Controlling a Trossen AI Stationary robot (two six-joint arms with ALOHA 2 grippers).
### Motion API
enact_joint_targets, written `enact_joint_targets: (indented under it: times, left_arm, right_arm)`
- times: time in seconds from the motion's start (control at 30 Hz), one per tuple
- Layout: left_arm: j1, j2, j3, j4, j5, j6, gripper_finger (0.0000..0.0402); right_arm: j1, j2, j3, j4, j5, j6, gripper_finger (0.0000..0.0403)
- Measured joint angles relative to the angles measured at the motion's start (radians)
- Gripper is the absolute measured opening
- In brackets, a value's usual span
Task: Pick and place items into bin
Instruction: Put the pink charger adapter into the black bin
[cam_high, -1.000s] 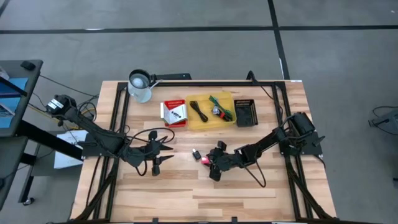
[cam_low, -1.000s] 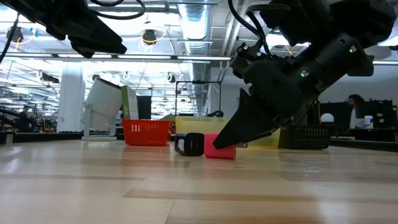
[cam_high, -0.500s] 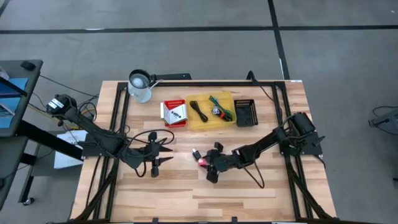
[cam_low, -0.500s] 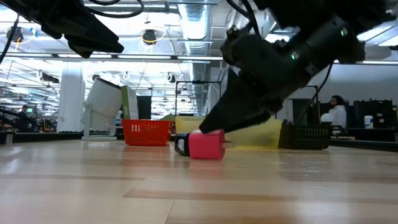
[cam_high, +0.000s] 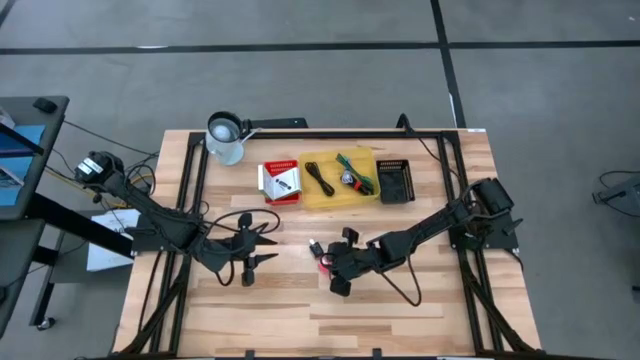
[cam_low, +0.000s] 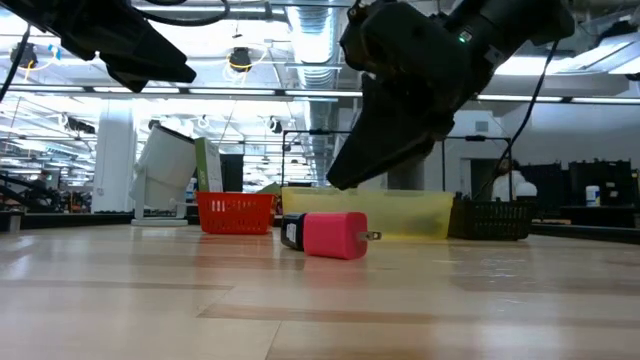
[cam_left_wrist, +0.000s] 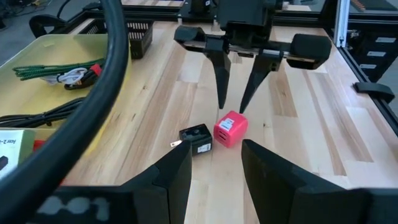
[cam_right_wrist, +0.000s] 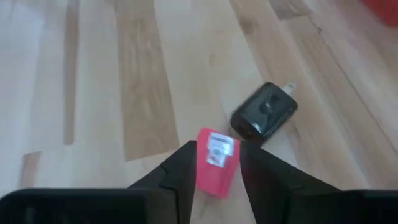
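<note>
A red-pink plug block (cam_left_wrist: 229, 129) lies on its side on the wooden table, with a small black plug block (cam_left_wrist: 197, 138) touching or nearly touching it. My right gripper (cam_left_wrist: 232, 108) hangs open just above the pink block, fingers pointing down at a slant, clear of it in the low view (cam_low: 338, 182). My left gripper (cam_high: 270, 242) waits open to the left of both blocks, above the table, with nothing between its fingers. The yellow bin (cam_high: 340, 178) at the table's far side holds black cords and a green piece.
A red basket (cam_high: 280, 182) with a white packet stands left of the yellow bin and a black basket (cam_high: 395, 180) right of it. A metal cup (cam_high: 225, 135) stands at the far left. Bare wood lies toward the near edge.
My right gripper, down at the pink block a second ago, has shifted it a little toward the black block and the table's left, then risen clear of it. The pink block has turned and now lies on the table with its prongs showing.
</note>
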Motion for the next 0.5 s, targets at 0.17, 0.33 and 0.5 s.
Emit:
enact_joint_targets:
  times: [0.17,0.33,0.5]
  left_arm:
    - [-0.007,0.0,0.0,0.0,-0.002,-0.001,0.0132]
    - [-0.007,0.0,0.0,0.0,-0.004,-0.001,0.0132]
    - [-0.007,0.0,0.0,0.0,-0.005,-0.001,0.0132]
  right_arm:
    - [0.003,0.0,0.004,-0.001,-0.003,0.052,0.0147]
    - [0.021,0.0,0.004,-0.002,-0.002,0.064,0.0221]
    - [0.033,0.0,0.004,-0.002,0.014,0.081,0.0271]
